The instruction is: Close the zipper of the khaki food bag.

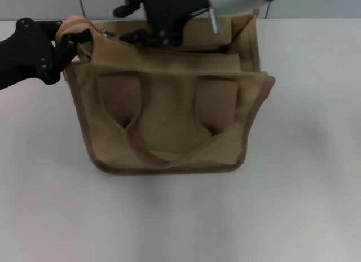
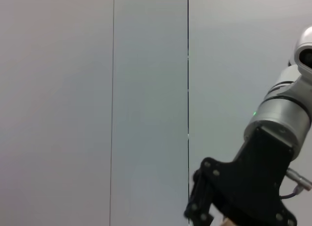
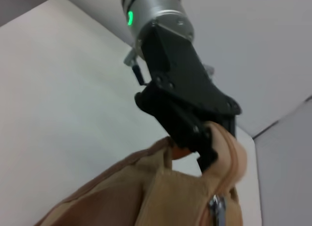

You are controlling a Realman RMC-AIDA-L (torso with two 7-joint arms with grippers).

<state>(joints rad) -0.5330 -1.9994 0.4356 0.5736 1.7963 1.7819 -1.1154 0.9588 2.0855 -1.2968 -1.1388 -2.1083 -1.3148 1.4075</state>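
Counter (image 1: 304, 217), white and matte, carries the khaki food bag (image 1: 169, 121) near its far edge, before pale grey wall panels. The left end effector (image 1: 70, 39) pinches the bag's top left corner. The right end effector (image 1: 148, 37) reaches over the zipper (image 3: 214, 206); its grip cannot be told.

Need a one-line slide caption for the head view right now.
Left hand pinches the khaki food bag at its zipper end; right hand works over the top opening.

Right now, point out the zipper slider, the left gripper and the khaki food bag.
zipper slider (image 3: 215, 208), right wrist view, silver metal body.
left gripper (image 1: 69, 43), head view, fingertips clamping the bag's end.
khaki food bag (image 1: 169, 104), head view, front panel between handles.
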